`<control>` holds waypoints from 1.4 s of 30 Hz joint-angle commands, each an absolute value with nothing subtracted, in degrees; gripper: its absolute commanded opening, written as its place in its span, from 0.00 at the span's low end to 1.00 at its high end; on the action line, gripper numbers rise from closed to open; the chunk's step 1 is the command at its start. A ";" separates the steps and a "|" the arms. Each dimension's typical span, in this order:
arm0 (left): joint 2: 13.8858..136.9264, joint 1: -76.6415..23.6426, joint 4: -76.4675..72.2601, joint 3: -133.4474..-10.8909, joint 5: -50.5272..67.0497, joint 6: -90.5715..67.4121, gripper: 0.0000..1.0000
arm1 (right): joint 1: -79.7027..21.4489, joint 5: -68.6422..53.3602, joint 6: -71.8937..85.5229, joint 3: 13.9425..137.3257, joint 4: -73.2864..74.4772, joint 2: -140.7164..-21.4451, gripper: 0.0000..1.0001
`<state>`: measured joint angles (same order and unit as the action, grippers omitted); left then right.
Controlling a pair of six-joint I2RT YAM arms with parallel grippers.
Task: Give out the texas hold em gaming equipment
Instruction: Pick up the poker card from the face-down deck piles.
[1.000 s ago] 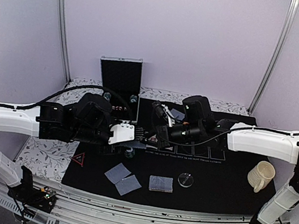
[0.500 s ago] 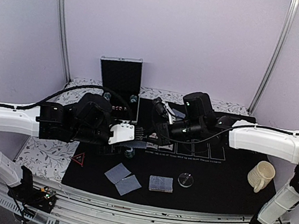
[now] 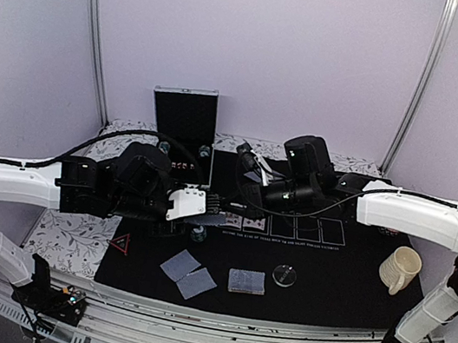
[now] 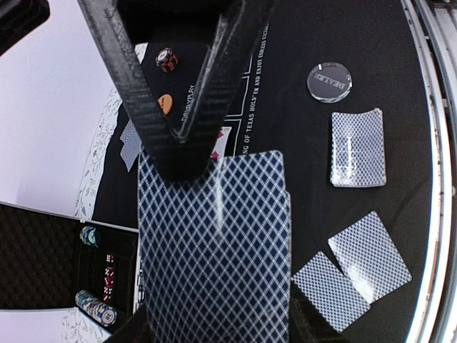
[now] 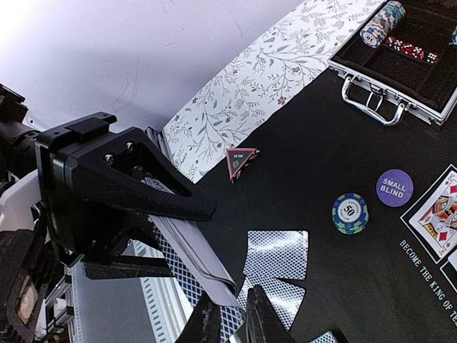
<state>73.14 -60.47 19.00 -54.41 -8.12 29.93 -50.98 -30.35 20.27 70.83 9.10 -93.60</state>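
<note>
Pinches a deck of playing cards (image 4: 214,250), backs up, in the left gripper (image 3: 210,206), over the black mat (image 3: 353,272) toward 10 o'clock; meets the deck's corner with the right gripper (image 5: 230,321) from 3 o'clock, fingers nearly together; cannot tell whether a card is caught; shows two loose cards (image 3: 188,274) at 7 o'clock, a small stack (image 3: 247,281) at 6, the clear disc (image 3: 285,275) at 5, the red triangle marker (image 3: 120,243) at 8.

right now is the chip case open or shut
Open: the aluminium chip case has its lid standing upright, and the right wrist view shows chip stacks and red dice in its uncovered tray.
</note>
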 commanded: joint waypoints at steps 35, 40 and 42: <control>72.15 -59.92 17.49 -55.20 -5.01 28.30 0.48 | -50.74 -31.22 17.39 70.62 11.09 -91.00 0.24; 71.72 -59.93 17.05 -55.22 -4.24 28.04 0.48 | -50.72 -32.08 17.80 70.60 9.82 -92.07 0.30; 71.59 -59.86 17.06 -55.28 -4.14 27.99 0.48 | -50.76 -32.18 17.89 70.71 9.61 -92.49 0.31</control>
